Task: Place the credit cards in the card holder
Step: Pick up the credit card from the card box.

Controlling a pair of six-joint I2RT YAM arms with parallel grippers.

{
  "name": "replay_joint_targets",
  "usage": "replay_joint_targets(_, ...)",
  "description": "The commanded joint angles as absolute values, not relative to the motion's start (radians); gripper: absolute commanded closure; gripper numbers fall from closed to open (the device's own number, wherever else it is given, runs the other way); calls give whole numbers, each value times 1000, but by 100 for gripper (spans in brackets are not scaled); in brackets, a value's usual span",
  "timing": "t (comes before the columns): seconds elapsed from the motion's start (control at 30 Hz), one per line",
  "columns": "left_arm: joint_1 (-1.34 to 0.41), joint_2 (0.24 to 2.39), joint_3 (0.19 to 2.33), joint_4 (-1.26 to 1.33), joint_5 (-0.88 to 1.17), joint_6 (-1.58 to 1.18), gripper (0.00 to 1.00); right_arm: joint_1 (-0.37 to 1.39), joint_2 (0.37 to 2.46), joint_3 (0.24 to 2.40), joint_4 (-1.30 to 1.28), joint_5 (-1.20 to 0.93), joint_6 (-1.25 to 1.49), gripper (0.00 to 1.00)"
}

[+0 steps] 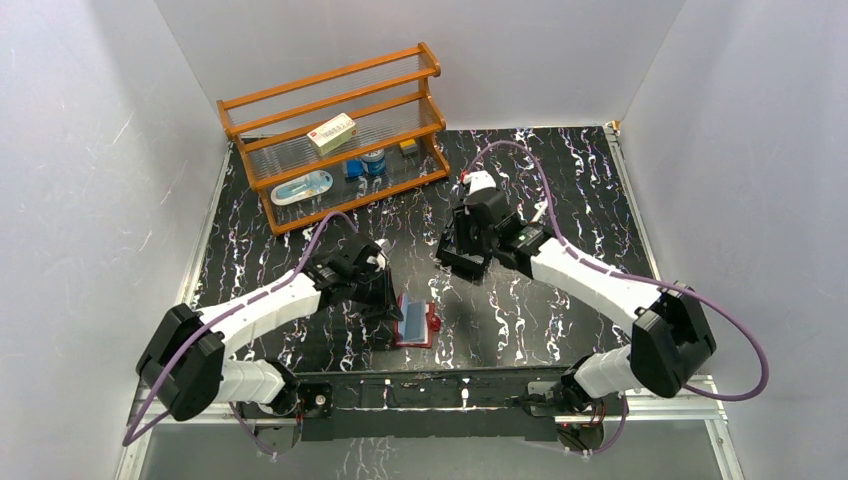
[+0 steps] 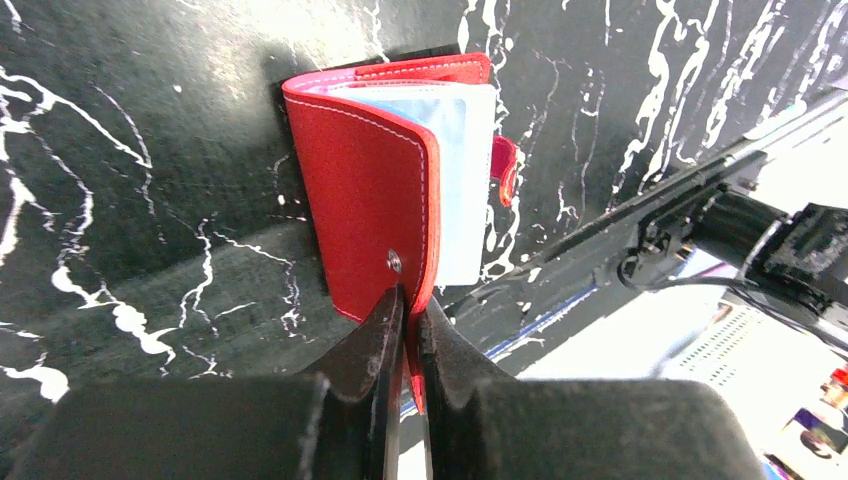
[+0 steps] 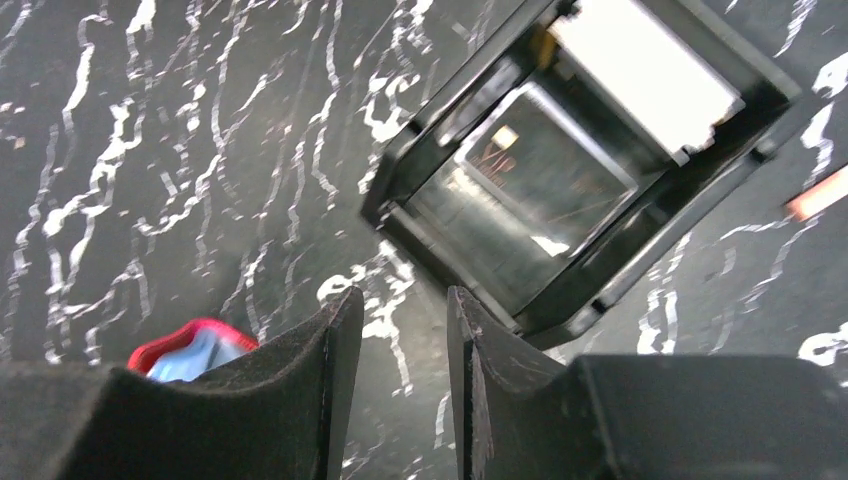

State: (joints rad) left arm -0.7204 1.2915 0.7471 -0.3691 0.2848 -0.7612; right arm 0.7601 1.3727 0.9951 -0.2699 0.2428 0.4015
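**Card holder held open by the left pincer; right pincer apart beside the tray**

The card holder (image 2: 365, 190) lies on the near middle of the tabletop (image 1: 560, 170), just ahead of the arm bases. Its red cover is lifted off the pale blue sleeves (image 2: 465, 140) inside. The snap tab (image 2: 505, 170) pokes out on the far side of those sleeves.

The left pincer (image 2: 408, 305) is clamped on the free edge of the cover, right by the metal snap stud. Its jaws are pressed almost together on the thin leather. From above, this pincer sits just left of the card holder, touching it.

The right pincer (image 3: 398, 310) is farther back, toward the middle of the tabletop, well apart from the card holder. Its jaws stand apart with nothing between them; only marbled tabletop shows in the gap. Just beyond its fingertips is a black tray (image 3: 660, 225) with two compartments, turned at an angle. A white card (image 3: 645, 70) fills the far compartment. The near compartment is glossy with reflections, and I cannot tell whether a card lies in it.

At the far left of the tabletop stands a wooden rack (image 1: 330, 80) with a cream box (image 1: 332, 132) on its middle shelf.
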Motion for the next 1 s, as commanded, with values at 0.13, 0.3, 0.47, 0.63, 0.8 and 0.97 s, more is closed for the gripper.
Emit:
replay_joint_targets(0.13,-724,1173,665,-261,359,-793,100,663,1515,1146,-275,245,-52,53)
replay_joint_targets(0.3,-722,1131,625,-237,346,-805,100,644,1599,1177,-216,324,-291,52)
replay_joint_targets(0.47,-722,1134,602,-218,368,-819,100,628,1663,1167,-123,346,-469,50)
replay_joint_targets(0.63,-721,1115,588,-201,370,-824,100,625,1716,1173,-136,351,-533,51)
replay_joint_targets(0.8,-721,1125,583,-202,375,-810,100,612,1735,1152,-46,424,-597,51)
replay_joint_targets(0.97,-721,1110,575,-200,379,-811,100,608,1767,1121,29,431,-667,50)
